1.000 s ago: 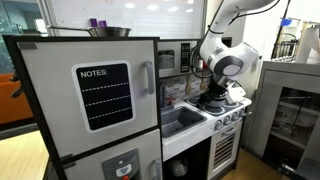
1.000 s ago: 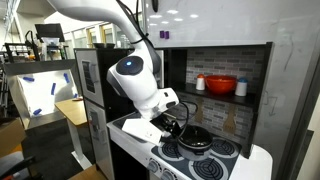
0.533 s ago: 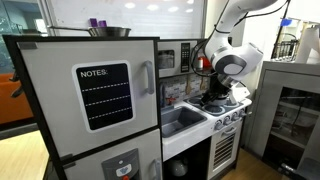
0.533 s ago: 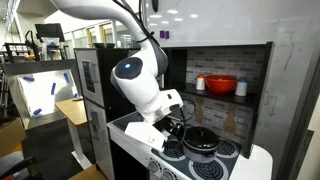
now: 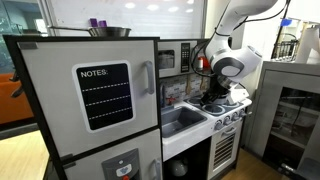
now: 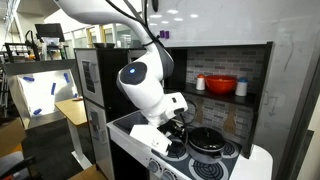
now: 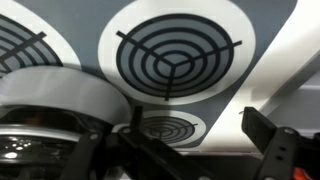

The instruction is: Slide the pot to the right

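The pot (image 6: 206,140) is small, round and grey-silver with a black lid, and sits on the toy stove's burners. In the wrist view it fills the lower left (image 7: 55,95). My gripper (image 6: 180,133) is low over the stove at the pot's left side. In the wrist view its fingers (image 7: 185,145) are spread wide. One dark finger is by the pot's rim and the other stands over the white stove edge at the right. The jaws are open, with nothing clamped between them. In an exterior view the gripper (image 5: 213,98) hides the pot.
A large burner (image 7: 178,50) and a small one (image 7: 168,128) lie beyond the pot. A red bowl (image 6: 221,85) and a white cup (image 6: 200,83) stand on the shelf behind. A sink (image 5: 180,121) adjoins the stove, and a steel frying pan (image 5: 108,32) sits on the toy fridge.
The arm and the pot have shifted together a little to the right across the stove in the exterior view with the shelf. The jaws stay open.
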`<control>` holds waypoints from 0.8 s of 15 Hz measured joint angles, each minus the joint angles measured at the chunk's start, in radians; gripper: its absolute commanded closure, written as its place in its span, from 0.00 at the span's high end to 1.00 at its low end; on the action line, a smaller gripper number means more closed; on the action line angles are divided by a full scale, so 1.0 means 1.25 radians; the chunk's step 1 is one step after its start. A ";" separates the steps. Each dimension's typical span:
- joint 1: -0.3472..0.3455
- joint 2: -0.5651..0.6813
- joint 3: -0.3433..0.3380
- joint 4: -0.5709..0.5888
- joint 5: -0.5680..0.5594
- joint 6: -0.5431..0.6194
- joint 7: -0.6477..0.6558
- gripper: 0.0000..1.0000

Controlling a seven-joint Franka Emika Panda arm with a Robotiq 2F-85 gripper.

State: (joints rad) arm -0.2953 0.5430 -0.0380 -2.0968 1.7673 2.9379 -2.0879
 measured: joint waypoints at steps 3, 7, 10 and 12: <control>0.001 0.016 -0.009 0.024 0.008 0.000 0.000 1.00; 0.002 0.036 -0.019 0.050 0.016 0.001 -0.001 1.00; 0.003 0.044 -0.024 0.062 0.024 0.001 -0.006 1.00; 0.003 0.049 -0.027 0.070 0.028 0.001 -0.010 1.00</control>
State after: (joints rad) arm -0.2911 0.6042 -0.0714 -2.0099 1.8019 2.9388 -2.1003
